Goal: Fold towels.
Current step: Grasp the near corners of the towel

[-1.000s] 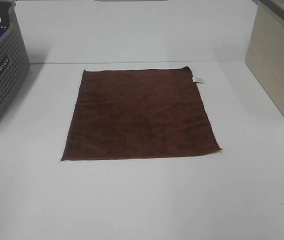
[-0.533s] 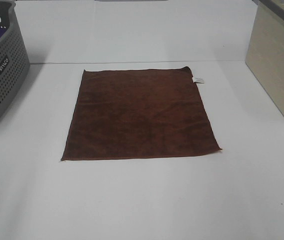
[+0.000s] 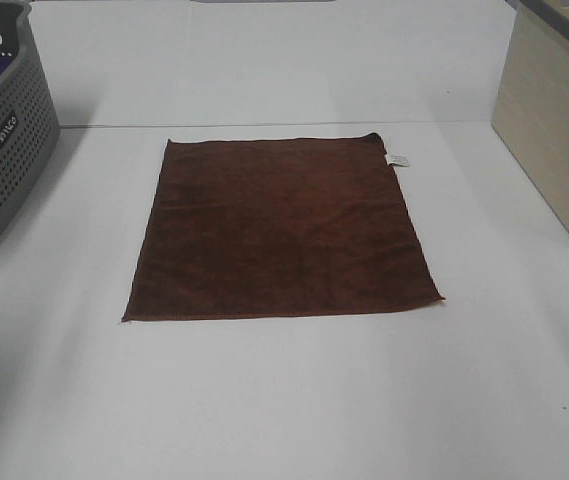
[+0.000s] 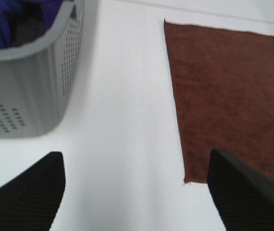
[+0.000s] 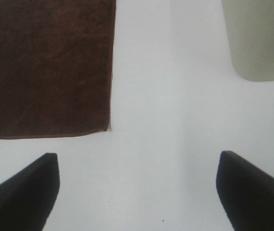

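Brown towel (image 3: pixel 279 230) flat, unfolded, on white table (image 3: pixel 284 400). Left gripper (image 4: pixel 134 163) and right gripper (image 5: pixel 137 161) both spread wide, holding nothing.

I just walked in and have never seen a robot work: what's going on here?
Nothing is being handled right now. A dark reddish-brown towel lies spread flat, unfolded, on the white table. The robot's left gripper and right gripper are both open and empty, each over bare table beside a near corner of the towel, touching nothing. A gray perforated basket stands to the left and a beige bin to the right. Folding has not begun.
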Robot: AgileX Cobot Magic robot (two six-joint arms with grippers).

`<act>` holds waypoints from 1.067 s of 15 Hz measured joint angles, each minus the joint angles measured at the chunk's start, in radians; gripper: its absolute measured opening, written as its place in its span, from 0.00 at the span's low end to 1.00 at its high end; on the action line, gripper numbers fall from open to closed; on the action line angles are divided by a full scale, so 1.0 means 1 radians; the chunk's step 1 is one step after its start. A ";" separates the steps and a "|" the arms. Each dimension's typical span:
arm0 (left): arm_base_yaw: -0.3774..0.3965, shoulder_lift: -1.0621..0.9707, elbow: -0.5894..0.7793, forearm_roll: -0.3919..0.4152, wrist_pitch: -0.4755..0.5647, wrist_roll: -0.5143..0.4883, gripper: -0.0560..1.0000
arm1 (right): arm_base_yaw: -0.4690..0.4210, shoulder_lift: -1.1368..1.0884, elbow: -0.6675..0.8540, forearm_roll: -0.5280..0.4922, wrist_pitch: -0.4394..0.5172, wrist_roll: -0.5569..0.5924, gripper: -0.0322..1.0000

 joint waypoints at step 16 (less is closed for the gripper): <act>-0.137 0.852 -0.363 -0.292 0.199 0.109 0.77 | -0.001 0.811 -0.293 0.612 0.211 -0.478 0.72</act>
